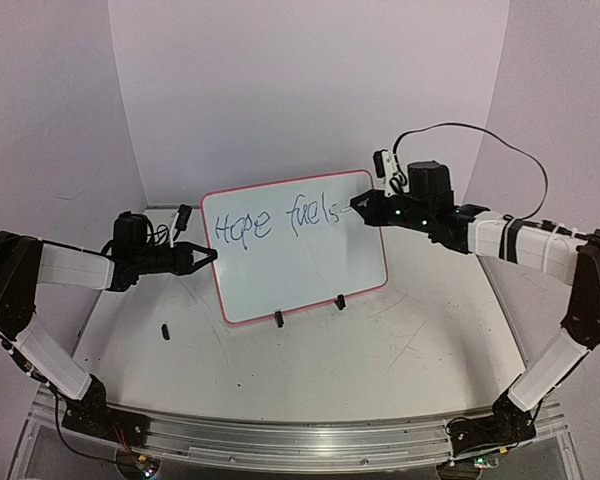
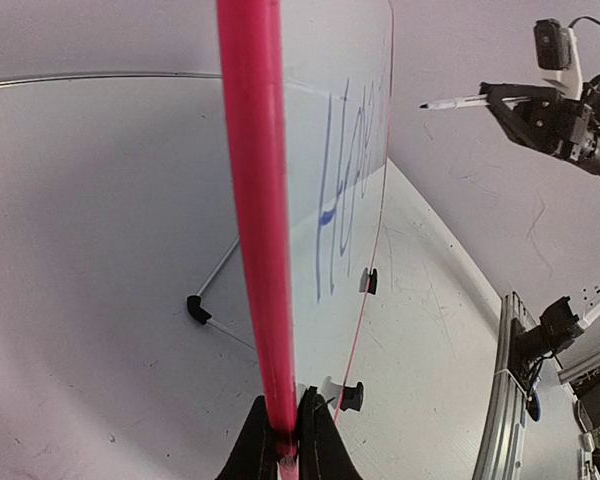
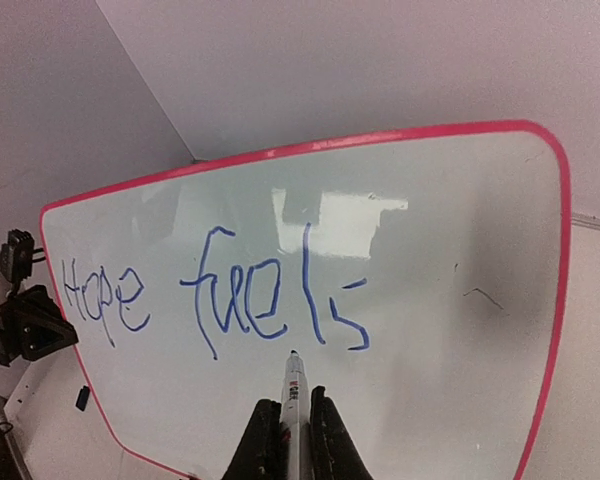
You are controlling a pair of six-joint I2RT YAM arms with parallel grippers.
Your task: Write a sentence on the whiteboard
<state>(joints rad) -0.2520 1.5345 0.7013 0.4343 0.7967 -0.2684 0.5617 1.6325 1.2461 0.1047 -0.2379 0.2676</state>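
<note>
Left gripper [image 1: 206, 254] of mine, top view: clamped on the whiteboard [image 1: 310, 275] at its left edge, frame centre. Left wrist view: whiteboard [image 2: 250, 200] pinched at bottom centre. Right wrist view: my right gripper [image 3: 290, 435] grips the marker [image 3: 293, 385] under the sentence [image 3: 220, 300], "Hope fuels" written; I judge it unfinished.
</note>
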